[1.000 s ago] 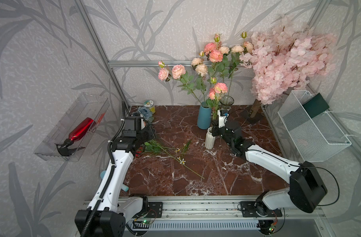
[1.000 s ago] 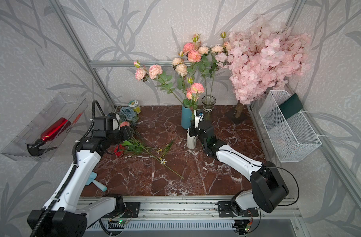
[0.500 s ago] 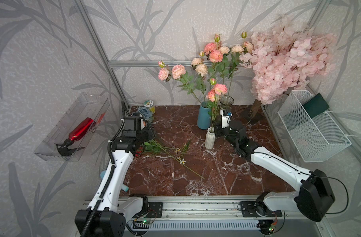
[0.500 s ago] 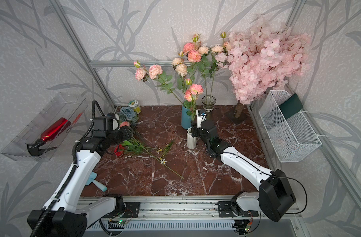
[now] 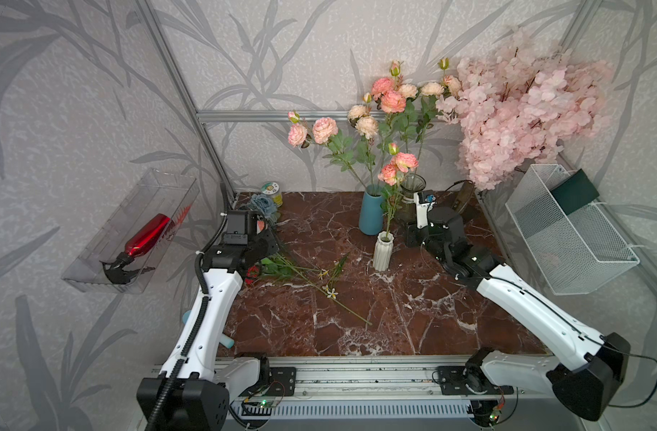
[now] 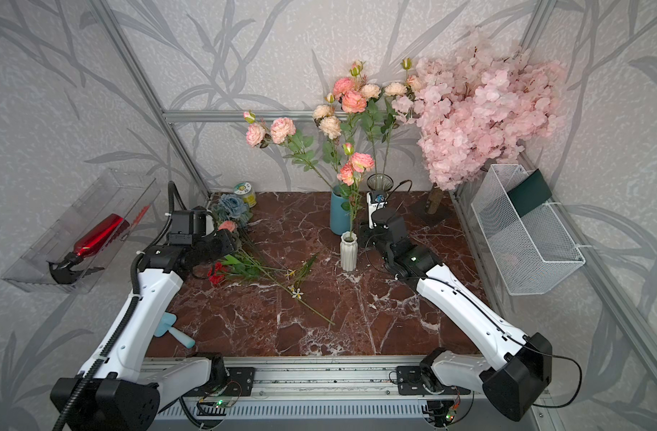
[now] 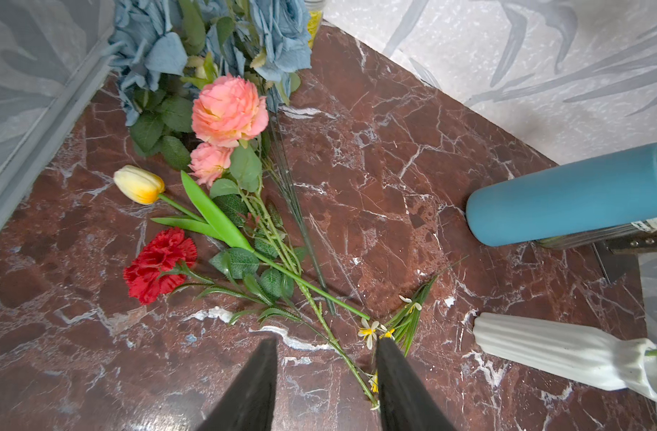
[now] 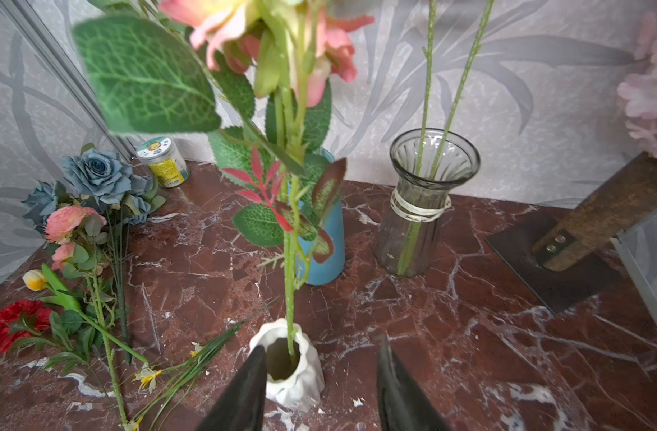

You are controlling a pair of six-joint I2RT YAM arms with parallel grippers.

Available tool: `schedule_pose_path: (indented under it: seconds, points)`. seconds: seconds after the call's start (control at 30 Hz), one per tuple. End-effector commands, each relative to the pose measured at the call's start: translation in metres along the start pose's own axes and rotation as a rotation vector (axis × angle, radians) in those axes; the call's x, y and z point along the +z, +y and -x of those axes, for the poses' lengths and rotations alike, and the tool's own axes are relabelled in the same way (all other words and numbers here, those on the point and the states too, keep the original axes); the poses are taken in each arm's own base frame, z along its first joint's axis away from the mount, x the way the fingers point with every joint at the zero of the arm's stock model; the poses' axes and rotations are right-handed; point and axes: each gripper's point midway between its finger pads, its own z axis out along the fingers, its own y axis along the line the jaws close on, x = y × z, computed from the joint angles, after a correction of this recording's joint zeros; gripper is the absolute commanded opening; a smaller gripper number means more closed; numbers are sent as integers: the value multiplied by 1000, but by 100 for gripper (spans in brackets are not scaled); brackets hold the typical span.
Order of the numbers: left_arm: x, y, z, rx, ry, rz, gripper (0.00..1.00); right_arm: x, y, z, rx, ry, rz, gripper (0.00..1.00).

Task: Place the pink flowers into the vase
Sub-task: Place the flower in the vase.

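A pink flowers stem [image 5: 398,168] [image 6: 357,166] [image 8: 290,283] stands upright in the small white ribbed vase [image 5: 383,253] [image 6: 348,253] [image 8: 297,377] mid-table. My right gripper [image 8: 321,342] is open just right of that vase, holding nothing; one finger overlaps the vase rim in the right wrist view. More pink flowers [image 7: 228,110] [image 6: 228,225] [image 8: 71,220] lie on the table at the left, in a pile of loose stems. My left gripper [image 7: 327,341] hovers open over the stem ends of that pile, empty.
A blue vase [image 5: 372,212] of pink blooms and a glass vase [image 8: 424,209] stand behind the white one. Blue-grey flowers [image 7: 151,44], a red carnation [image 7: 159,265] and a yellow tulip [image 7: 138,184] share the pile. Blossom tree [image 5: 525,108] and wire basket [image 5: 569,239] at right.
My right gripper has opened, let go of the pink flower stem and drawn back to the right. The stem stays standing in the white vase. The left arm has not moved.
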Motion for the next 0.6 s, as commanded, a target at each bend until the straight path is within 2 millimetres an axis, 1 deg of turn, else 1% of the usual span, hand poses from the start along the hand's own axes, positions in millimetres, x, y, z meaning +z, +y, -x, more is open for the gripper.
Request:
schedule_pose_path:
  seconds: [0.0, 0.03, 0.07, 0.13, 0.23, 0.27, 0.33, 0.4, 0.43, 0.5, 0.57]
  points:
    - [-6, 23, -6, -100, 31, 135, 44, -9, -14, -19, -20, 64, -76, 48]
    - [-3, 32, -11, -131, 46, 183, 44, -9, -13, -21, -21, 74, -75, 48]
    - [1, 37, -16, -148, 62, 207, 44, -10, -9, -23, -23, 79, -64, 48]
    - [14, 42, -25, -193, 96, 235, 43, -14, 5, -27, -37, 77, -26, 48]
    - [37, 42, -33, -266, 146, 245, 43, -18, 27, -39, -55, 87, 42, 48]
    - [45, 39, -35, -291, 159, 238, 42, -20, 32, -43, -55, 91, 59, 48]
    - [62, 30, -34, -339, 178, 198, 40, -23, 38, -52, -41, 100, 99, 48]
    - [76, 27, -31, -372, 178, 190, 37, -28, 42, -59, -21, 100, 138, 48]
    - [81, 28, -27, -380, 170, 201, 36, -30, 42, -62, -12, 96, 153, 48]
    - [86, 38, -24, -400, 161, 271, 35, -35, 41, -65, -3, 91, 164, 48]
    - [93, 40, -18, -416, 139, 291, 33, -39, 38, -68, -6, 84, 170, 48]
